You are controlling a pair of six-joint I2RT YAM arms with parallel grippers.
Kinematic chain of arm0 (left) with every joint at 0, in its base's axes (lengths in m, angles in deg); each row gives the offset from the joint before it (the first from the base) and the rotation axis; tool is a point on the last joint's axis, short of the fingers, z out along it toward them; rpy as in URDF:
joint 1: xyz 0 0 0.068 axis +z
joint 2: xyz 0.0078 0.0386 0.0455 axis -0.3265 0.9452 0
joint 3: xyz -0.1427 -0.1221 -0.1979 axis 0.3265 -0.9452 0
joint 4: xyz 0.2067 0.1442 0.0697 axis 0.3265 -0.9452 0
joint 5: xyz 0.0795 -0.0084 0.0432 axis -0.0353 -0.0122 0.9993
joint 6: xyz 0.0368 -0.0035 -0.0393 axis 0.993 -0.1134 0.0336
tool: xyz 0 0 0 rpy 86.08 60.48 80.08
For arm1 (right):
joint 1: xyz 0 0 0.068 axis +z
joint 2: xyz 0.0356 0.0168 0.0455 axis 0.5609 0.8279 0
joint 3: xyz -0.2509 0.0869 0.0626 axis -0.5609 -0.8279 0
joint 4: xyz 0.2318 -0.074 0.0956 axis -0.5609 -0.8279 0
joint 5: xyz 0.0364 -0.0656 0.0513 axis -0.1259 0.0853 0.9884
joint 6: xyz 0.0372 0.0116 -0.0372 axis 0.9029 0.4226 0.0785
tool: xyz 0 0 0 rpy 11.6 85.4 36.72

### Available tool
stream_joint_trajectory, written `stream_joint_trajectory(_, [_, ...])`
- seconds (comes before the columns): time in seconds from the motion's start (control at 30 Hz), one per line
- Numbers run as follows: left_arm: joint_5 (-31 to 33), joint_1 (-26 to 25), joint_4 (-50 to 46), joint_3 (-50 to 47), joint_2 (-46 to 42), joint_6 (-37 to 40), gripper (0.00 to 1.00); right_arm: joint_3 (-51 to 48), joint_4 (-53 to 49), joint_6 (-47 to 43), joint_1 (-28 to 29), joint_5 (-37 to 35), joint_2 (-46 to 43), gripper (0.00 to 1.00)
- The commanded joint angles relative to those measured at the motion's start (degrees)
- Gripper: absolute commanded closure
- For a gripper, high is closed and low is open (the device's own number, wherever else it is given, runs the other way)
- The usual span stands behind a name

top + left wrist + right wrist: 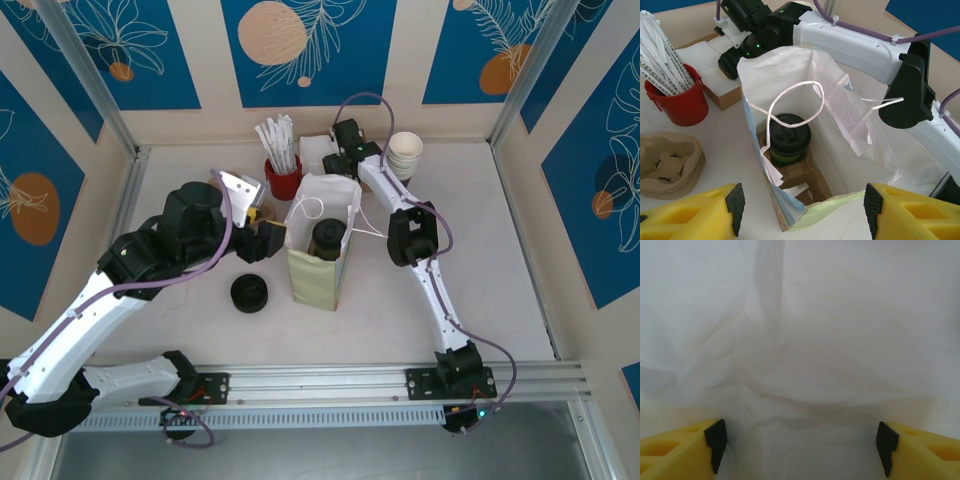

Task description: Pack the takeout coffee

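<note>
Top external view looks down on a paper bag [315, 280] standing upright in the middle of the counter [490, 260], mouth open. The takeout coffee [327, 238] sits inside it, black domed lid up. An all-black round lid piece [249, 293] lies on the counter just to the left of the bag. At the back are a red cup of wrapped sticks [283, 178] and a stack of white paper cups [405, 155].

The left wrist view gets what the overhead one can't. It looks straight into the bag, where the coffee's olive-green side shows below the lid and the cup rests toward the far end on a brown cardboard insert [805, 175]. A white string handle [790, 100] loops over the opening. The left hand [804, 205] has its fingers spread wide, with the bag's near end between them. The left pad [735, 202] is clear of the paper; whether the right pad touches it I can't tell. A brown moulded cup carrier [670, 162] lies beside the bag, and the right arm reaches in behind the bag's far wall.

Right wrist view is up close against crumpled white paper [800, 340], presumably the napkins behind the bag. The right hand [800, 450] also has its fingers apart, with nothing clamped between them.
</note>
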Motion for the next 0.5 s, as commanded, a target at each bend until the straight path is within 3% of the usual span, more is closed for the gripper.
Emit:
stream_joint_trajectory(0.0, [0.2,-0.7,0.9,-0.6,-1.1,-1.2,0.35,1.7,0.4,-1.3,-0.4,0.1,1.9,0.2])
stream_joint_trajectory(0.2, [0.3,-0.7,1.0,-0.5,-1.3,-1.3,0.34,1.6,-0.1,-1.2,-0.5,0.5,2.3,0.24])
stream_joint_trajectory(0.47, [0.3,-0.7,0.9,-0.7,-1.3,-1.3,0.34,3.1,-1.2,-0.5,-0.4,2.2,2.0,0.49])
